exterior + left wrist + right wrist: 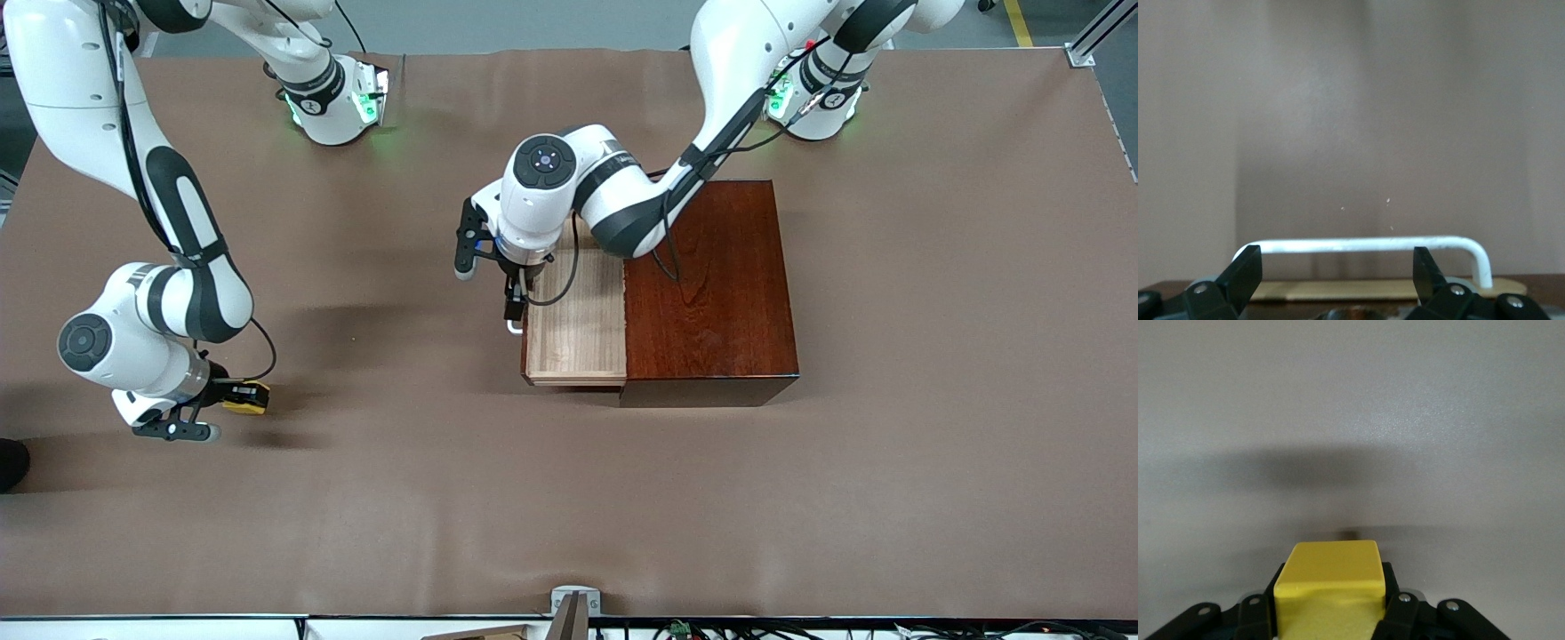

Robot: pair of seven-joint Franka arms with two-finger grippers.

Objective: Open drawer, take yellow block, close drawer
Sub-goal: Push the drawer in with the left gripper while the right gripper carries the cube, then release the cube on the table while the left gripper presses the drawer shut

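Observation:
The drawer stands pulled out of the dark reddish-brown box, and the part of its pale wood floor that shows is bare. My left arm covers the rest of it. My left gripper is open at the white bar handle, with one finger on each side of the bar's middle and no grip on it. My right gripper is shut on the yellow block, over the brown table cover toward the right arm's end.
The brown cover spreads over the whole table. The box stands toward the left arm's end. A metal bracket sits at the table edge nearest the front camera.

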